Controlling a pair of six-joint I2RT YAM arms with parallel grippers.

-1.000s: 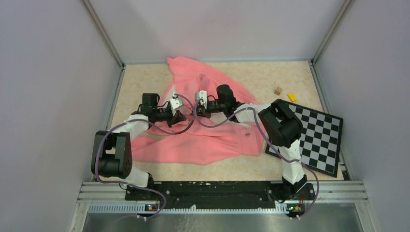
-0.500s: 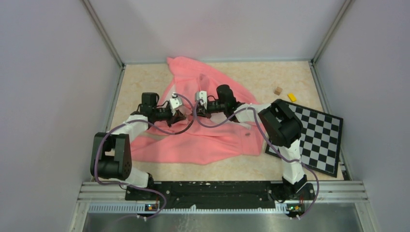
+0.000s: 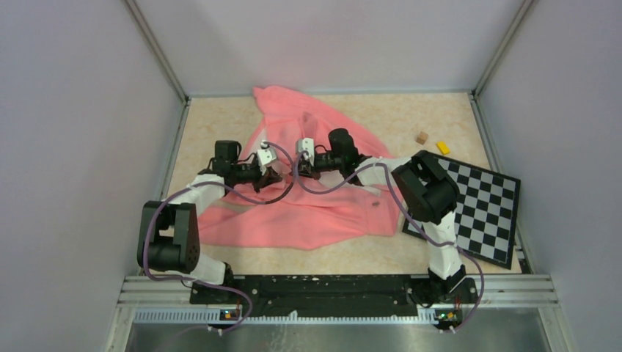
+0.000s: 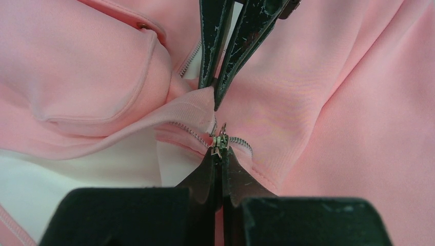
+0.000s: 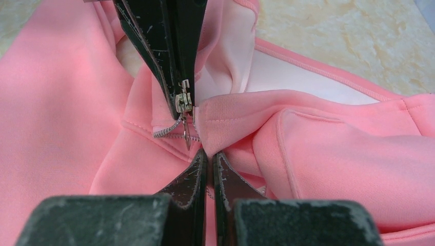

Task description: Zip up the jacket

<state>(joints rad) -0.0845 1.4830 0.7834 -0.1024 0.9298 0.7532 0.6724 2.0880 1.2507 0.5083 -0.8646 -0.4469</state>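
The salmon-pink jacket (image 3: 323, 213) lies spread on the table, its paler lining (image 4: 77, 174) showing where the front is open. Both grippers meet over its middle. My left gripper (image 3: 276, 176) (image 4: 220, 149) is shut on the small metal zipper slider (image 4: 219, 141) (image 5: 182, 102), with a short run of zipper teeth (image 4: 190, 132) beside it. Facing it, my right gripper (image 3: 298, 173) (image 5: 209, 154) is shut on the ribbed bottom corner of the other front edge (image 5: 225, 115). That corner sits right next to the slider. The right fingers (image 4: 241, 41) reach down from the top of the left wrist view.
A black-and-white checkerboard (image 3: 477, 205) lies at the right, partly under the right arm. A small brown block (image 3: 422, 137) and a yellow block (image 3: 443, 147) sit behind it. Grey walls enclose the table on three sides.
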